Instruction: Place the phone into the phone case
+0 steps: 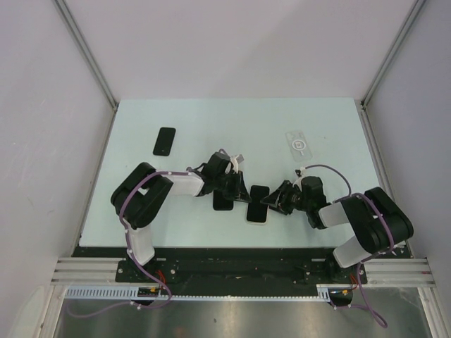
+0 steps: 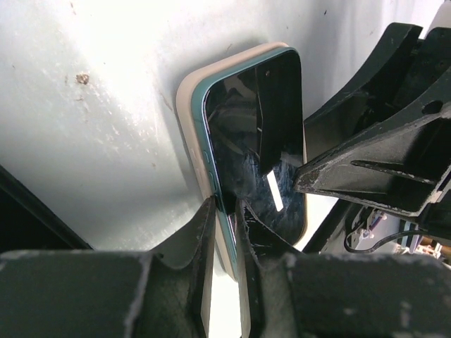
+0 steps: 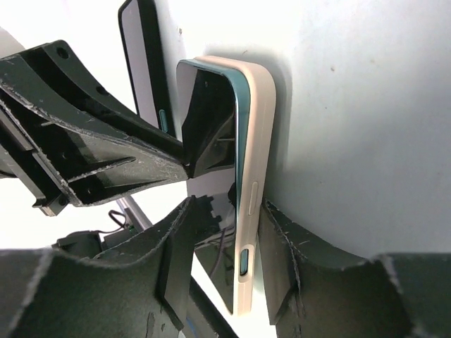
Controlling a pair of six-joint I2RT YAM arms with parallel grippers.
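Observation:
The phone point(image 1: 258, 205), with a dark screen and a teal frame, lies in front of centre between the two grippers. It sits in a cream phone case point(image 2: 184, 120). The case rim shows around the phone's far corner in the left wrist view and along its side in the right wrist view point(image 3: 257, 127). My left gripper point(image 1: 239, 191) is shut on one long edge of the phone and case point(image 2: 225, 211). My right gripper point(image 1: 276, 203) straddles the opposite edge point(image 3: 227, 205). One of its fingers point(image 3: 282, 239) rests on the case back, and the other stands clear of the screen.
A black phone point(image 1: 165, 141) lies at the back left. A clear case with a ring mark point(image 1: 299, 142) lies at the back right. A second dark flat device point(image 1: 223, 203) lies under the left gripper and also shows in the right wrist view point(image 3: 137, 56). White walls enclose the table.

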